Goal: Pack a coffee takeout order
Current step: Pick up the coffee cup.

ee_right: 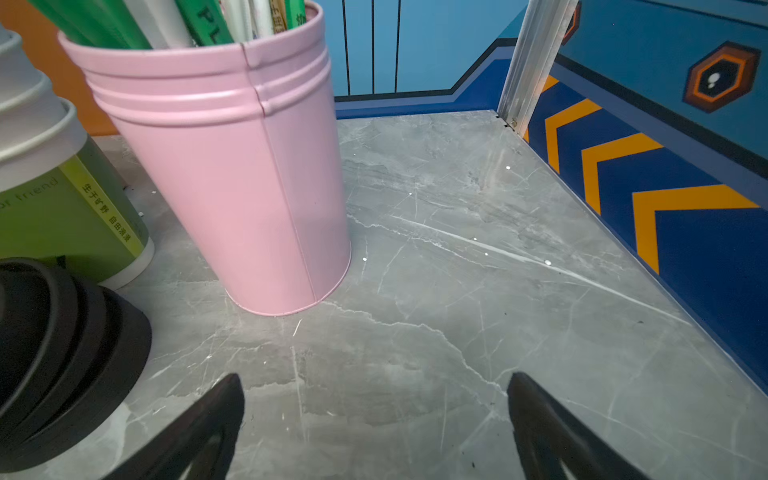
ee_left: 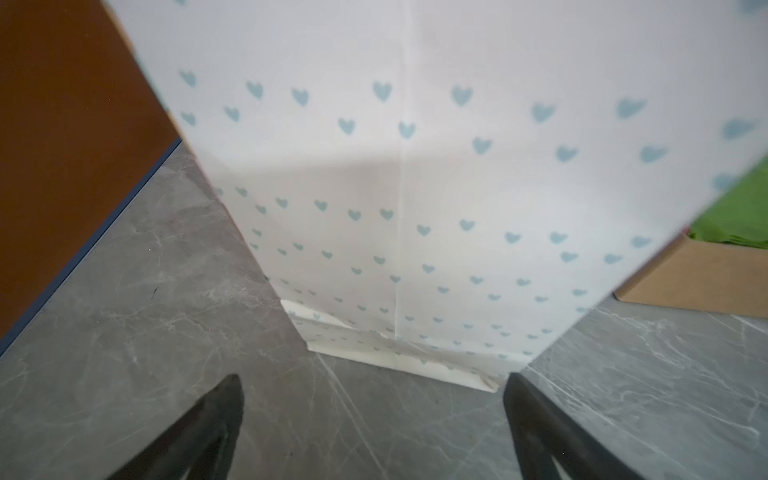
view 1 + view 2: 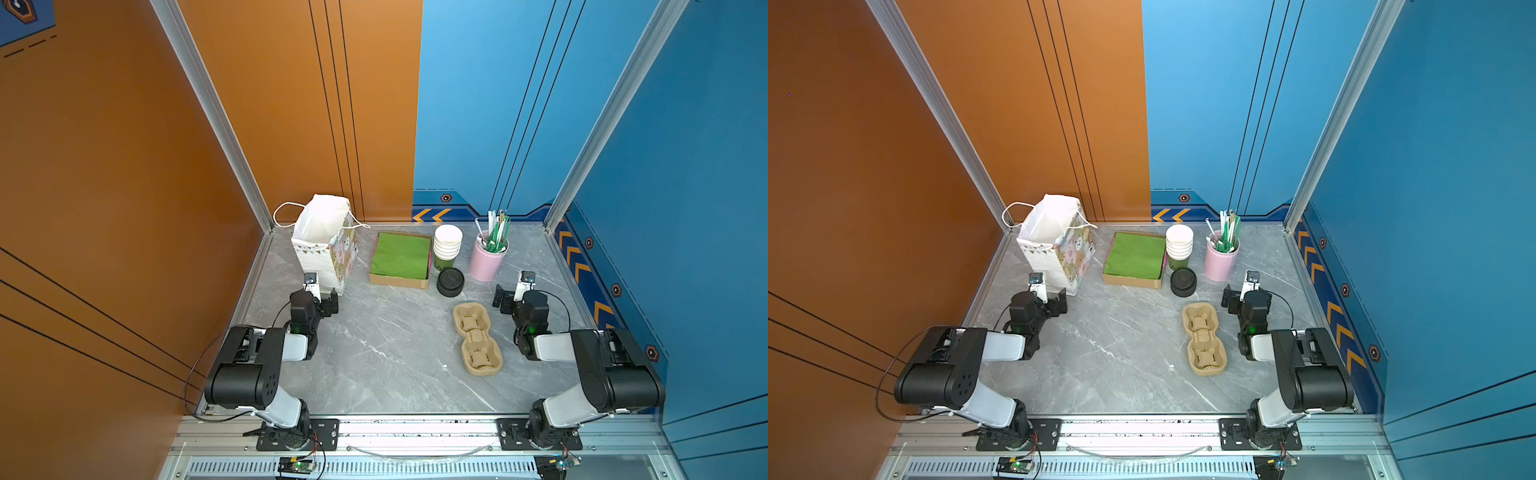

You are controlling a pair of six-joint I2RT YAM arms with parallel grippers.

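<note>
A stack of white paper cups (image 3: 447, 243) (image 3: 1179, 243) stands at the back of the table, and the lowest cup has a green wall (image 1: 54, 208). In front of it sits a stack of round black lids (image 3: 450, 281) (image 3: 1183, 281) (image 1: 62, 353). Green napkins (image 3: 401, 254) (image 3: 1136, 255) (image 2: 735, 220) lie in a flat cardboard tray (image 2: 698, 274). My left gripper (image 3: 322, 294) (image 2: 374, 380) is open and empty, just short of the bag's foot. My right gripper (image 3: 511, 291) (image 1: 374, 380) is open and empty over bare table, near the pink tin.
A white paper gift bag (image 3: 326, 241) (image 3: 1057, 245) (image 2: 415, 166) stands open at the back left. A pink tin of straws (image 3: 487, 257) (image 1: 232, 166) stands at the back right. A beige two-cup pulp carrier (image 3: 477, 338) (image 3: 1203, 338) lies mid-table. Walls close three sides.
</note>
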